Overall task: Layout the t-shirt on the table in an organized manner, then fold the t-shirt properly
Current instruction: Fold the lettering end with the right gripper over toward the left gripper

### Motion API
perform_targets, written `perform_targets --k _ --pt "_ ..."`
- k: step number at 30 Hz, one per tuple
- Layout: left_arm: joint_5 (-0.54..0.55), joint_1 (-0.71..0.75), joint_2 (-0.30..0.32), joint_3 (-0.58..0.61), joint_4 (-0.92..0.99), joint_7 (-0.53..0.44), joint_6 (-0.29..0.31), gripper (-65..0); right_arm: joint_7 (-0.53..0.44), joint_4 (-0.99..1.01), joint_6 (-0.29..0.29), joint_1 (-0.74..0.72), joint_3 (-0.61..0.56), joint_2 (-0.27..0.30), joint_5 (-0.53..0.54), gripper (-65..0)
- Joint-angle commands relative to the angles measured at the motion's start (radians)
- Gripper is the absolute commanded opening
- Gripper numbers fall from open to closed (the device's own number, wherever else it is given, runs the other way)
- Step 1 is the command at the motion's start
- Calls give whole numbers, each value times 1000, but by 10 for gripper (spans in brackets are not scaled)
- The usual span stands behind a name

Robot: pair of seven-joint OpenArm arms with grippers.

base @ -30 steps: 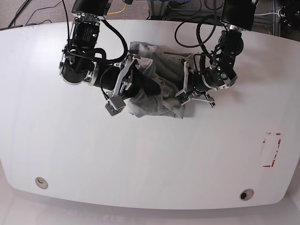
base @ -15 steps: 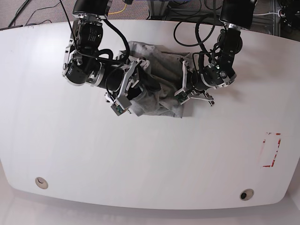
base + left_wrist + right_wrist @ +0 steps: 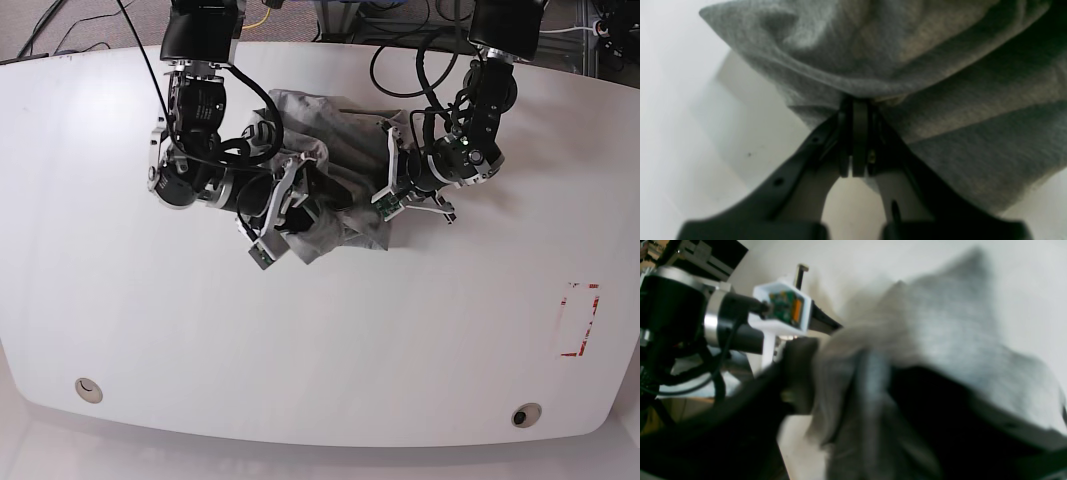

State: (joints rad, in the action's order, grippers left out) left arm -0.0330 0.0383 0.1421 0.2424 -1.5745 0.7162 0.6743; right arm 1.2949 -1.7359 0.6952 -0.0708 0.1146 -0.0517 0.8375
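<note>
One grey t-shirt (image 3: 335,180) is lying bunched between the fingers of two grippers, the left gripper (image 3: 853,110) and the right gripper (image 3: 285,205), on one white table (image 3: 320,340) that is showing two round holes (image 3: 88,389) and one red outline mark (image 3: 578,320).

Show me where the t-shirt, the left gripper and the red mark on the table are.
t-shirt (image 3: 345,170): base view, on its crumpled grey middle.
left gripper (image 3: 853,110): left wrist view, at the closed tips pinching the fabric.
red mark (image 3: 578,320): base view, on the outline's right part.
</note>
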Motion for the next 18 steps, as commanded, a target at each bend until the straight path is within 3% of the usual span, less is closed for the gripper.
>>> perform_targets --k 1,6,18 --pt "-20 13 1 4 7 69 24 -650 -28 -20 -27 -39 -19 -17 42 -201" --pt "-20 12 -3 5 6 67 24 -650 -28 -54 -68 -65 -68 -20 42 -122" --pt "-20 8 -17 4 10 64 24 -650 -24 -82 -85 -94 -102 -17 42 -114"
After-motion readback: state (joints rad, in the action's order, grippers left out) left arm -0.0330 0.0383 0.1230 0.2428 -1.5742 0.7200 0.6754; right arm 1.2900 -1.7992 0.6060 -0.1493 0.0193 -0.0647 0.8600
